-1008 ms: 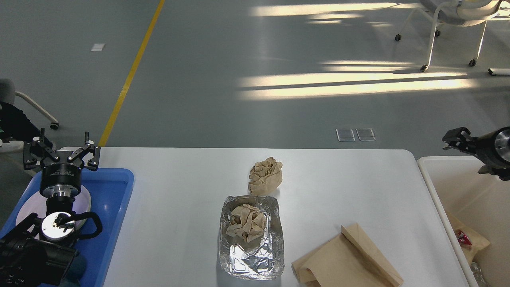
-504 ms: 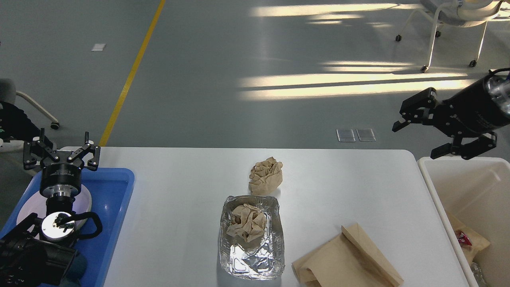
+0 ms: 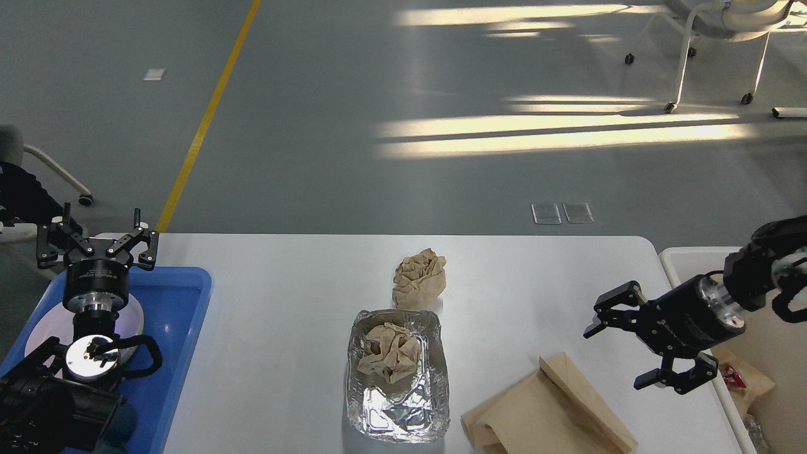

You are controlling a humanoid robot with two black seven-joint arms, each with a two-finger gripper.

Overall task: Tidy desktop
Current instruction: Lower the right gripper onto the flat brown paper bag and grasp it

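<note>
Sharp, evenly lit; sunlight streaks glare across the floor (image 3: 555, 132) beyond.

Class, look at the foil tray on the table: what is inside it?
Inside the foil tray lies one crumpled brown paper wad, filling the far half. The near half shows bare crinkled foil. Whatever lies beneath the wad is covered.

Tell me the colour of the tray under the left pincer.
Blue tray, clearest in the head view, beneath the left pincer.

Matt white desktop (image 3: 517, 277); on it a shiny crinkled foil tray (image 3: 397, 375), a crumpled brown paper ball (image 3: 419, 277) behind it, and a smooth kraft paper bag (image 3: 548, 410) to its right.
</note>
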